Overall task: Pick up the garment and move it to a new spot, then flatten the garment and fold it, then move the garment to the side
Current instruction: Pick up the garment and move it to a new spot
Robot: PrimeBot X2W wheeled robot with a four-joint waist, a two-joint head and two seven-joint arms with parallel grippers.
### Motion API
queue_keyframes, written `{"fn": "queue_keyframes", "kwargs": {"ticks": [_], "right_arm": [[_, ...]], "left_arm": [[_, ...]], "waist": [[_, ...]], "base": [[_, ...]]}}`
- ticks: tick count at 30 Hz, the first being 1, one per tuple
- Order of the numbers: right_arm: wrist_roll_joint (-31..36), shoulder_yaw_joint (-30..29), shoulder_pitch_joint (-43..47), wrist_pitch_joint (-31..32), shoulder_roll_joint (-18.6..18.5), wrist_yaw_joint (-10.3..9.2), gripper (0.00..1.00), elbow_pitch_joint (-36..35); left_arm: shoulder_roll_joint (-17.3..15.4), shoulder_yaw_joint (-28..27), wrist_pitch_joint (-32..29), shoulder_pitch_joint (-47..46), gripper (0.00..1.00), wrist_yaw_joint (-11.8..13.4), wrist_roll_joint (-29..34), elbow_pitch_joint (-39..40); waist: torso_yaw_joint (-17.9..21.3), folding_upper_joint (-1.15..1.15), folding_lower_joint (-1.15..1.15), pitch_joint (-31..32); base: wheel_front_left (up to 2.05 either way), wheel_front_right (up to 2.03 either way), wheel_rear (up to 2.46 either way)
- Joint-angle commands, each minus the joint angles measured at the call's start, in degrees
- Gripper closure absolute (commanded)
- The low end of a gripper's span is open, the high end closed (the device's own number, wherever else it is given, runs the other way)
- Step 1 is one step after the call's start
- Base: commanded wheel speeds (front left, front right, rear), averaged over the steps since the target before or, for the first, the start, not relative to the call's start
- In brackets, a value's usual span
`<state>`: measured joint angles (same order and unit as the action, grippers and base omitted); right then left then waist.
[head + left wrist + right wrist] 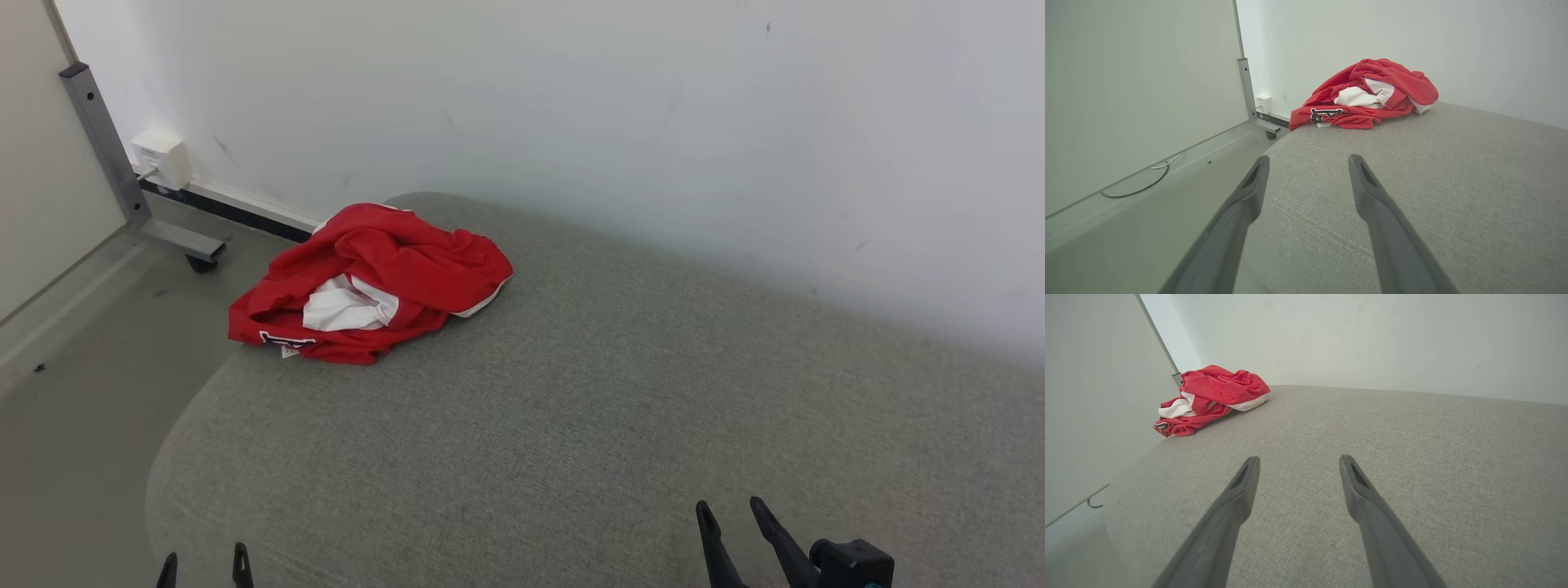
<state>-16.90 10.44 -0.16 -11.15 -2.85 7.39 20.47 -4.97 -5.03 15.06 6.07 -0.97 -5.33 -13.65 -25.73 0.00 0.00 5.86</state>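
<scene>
Grey upholstered cushion (571, 392) runs up to a white wall (653, 98), and from the head view the garment (371, 282), red with a white inner layer, lies crumpled at the cushion's far left corner, its hem right at the rounded edge. The left gripper (204, 555) and right gripper (728, 505) sit low at the near edge, well apart from the heap. Along the left wrist view, the left gripper's (1309, 159) two dark fingers stand spread wide with nothing between them, and the garment (1372, 96) lies ahead, slightly to the right. Along the right wrist view, the right gripper (1299, 458) is likewise spread and empty, with the garment (1212, 398) far off to the left. The pickup has not begun. I judge the left arm better placed. It should come down on a raised red ridge, pinch both layers, and lift clear before carrying toward the open middle, so no fabric drags off the edge. As for holders, only the cushion bears anything: the garment.
</scene>
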Motion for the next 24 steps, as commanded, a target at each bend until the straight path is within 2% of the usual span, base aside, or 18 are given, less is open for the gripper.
{"fn": "queue_keyframes", "kwargs": {"ticks": [1,10,15,19,24], "right_arm": [[-0.2,0.2,-0.6,-0.4,-0.1,0.19,0.00,0.4],[-0.2,-0.2,-0.8,-1.0,-0.1,0.19,0.00,1.5],[-0.5,-1.1,0.1,-1.1,-0.1,0.19,0.00,1.5],[0.5,-1.7,0.5,-0.7,0.0,0.19,0.00,0.5],[3.1,-1.9,-0.9,2.1,-0.1,0.19,0.00,-2.7]], "left_arm": [[0.1,-0.4,0.2,0.9,0.00,0.3,-0.2,0.4],[0.6,-0.8,0.2,0.1,0.00,-0.5,-0.8,0.0],[0.9,0.4,0.1,-2.2,0.00,-2.5,-2.5,-3.2],[-0.5,1.8,-2.1,-8.7,0.00,-4.1,-3.4,-7.9],[-2.1,1.5,-5.7,-19.1,0.00,-5.3,-6.8,-12.5]], "waist": [[-0.7,0.00,0.00,-0.7],[-0.7,0.00,0.00,-0.8],[-0.9,0.00,0.00,-1.1],[-0.8,0.00,0.00,-2.1],[2.9,0.00,0.00,-6.6]], "base": [[0.00,0.00,0.00],[0.00,0.00,0.00],[0.00,0.00,0.00],[0.00,0.00,0.00],[0.00,0.00,0.00]]}}
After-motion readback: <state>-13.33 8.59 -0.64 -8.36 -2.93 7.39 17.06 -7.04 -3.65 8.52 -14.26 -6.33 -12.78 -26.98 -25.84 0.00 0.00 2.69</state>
